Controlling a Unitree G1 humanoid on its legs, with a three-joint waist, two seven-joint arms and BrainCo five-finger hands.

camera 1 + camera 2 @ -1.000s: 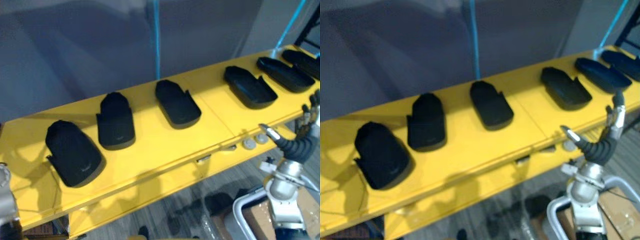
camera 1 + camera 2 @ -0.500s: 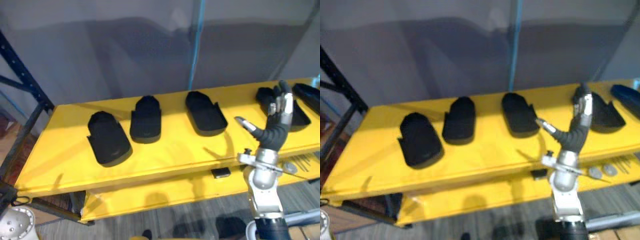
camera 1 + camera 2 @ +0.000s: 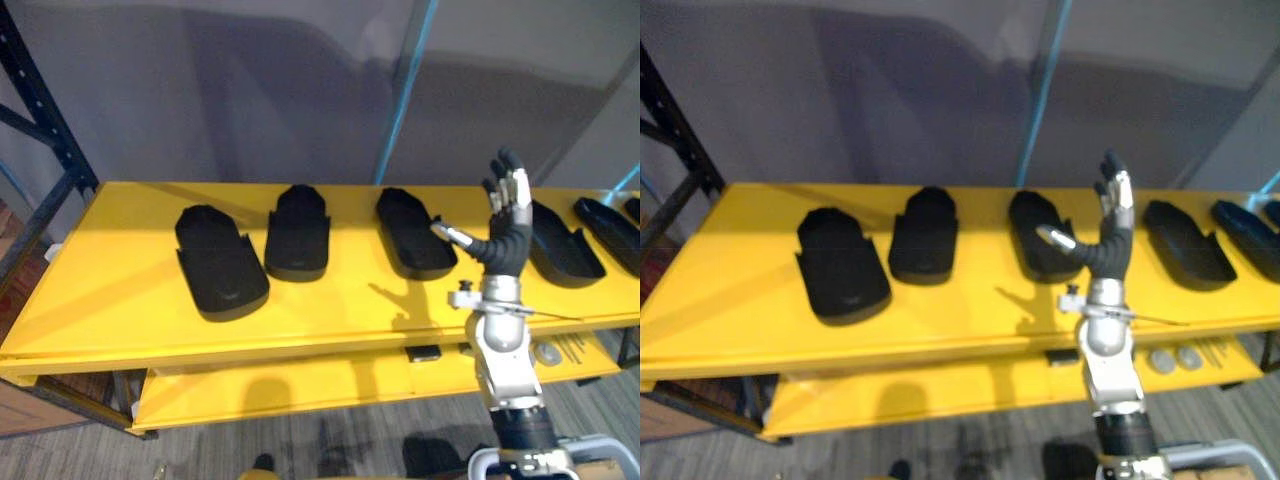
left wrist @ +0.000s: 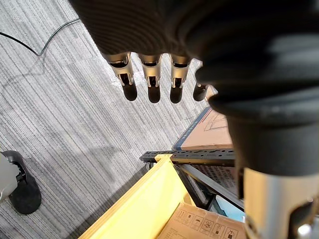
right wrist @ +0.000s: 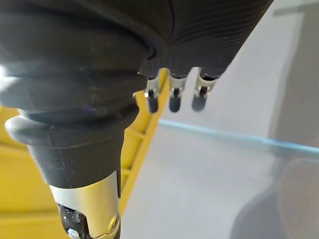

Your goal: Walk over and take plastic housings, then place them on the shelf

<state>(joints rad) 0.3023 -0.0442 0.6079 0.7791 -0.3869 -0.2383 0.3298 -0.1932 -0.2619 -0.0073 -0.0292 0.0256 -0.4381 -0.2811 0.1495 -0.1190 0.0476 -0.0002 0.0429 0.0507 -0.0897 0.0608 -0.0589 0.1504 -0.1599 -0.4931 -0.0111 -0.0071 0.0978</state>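
Several black plastic housings lie in a row on the yellow shelf [image 3: 120,320]: one at the left [image 3: 220,262], a second [image 3: 298,232], a third [image 3: 415,232], a fourth [image 3: 560,245] and another at the far right [image 3: 608,235]. My right hand [image 3: 503,245] is raised in front of the shelf, between the third and fourth housings. Its fingers [image 5: 172,94] are straight and it is open, with nothing in it. My left hand [image 4: 149,79] hangs over the grey floor, open and empty.
A dark rack upright [image 3: 40,110] stands at the shelf's left end. Behind the shelf are a blue pole [image 3: 405,90] and a grey wall. A lower yellow level [image 3: 300,390] juts out below. Cardboard boxes [image 4: 209,124] sit near the left hand.
The camera has moved, so the whole picture has shifted and the shelf now runs level across it. My right hand has stayed raised and open and now shows between the third and fourth housings.
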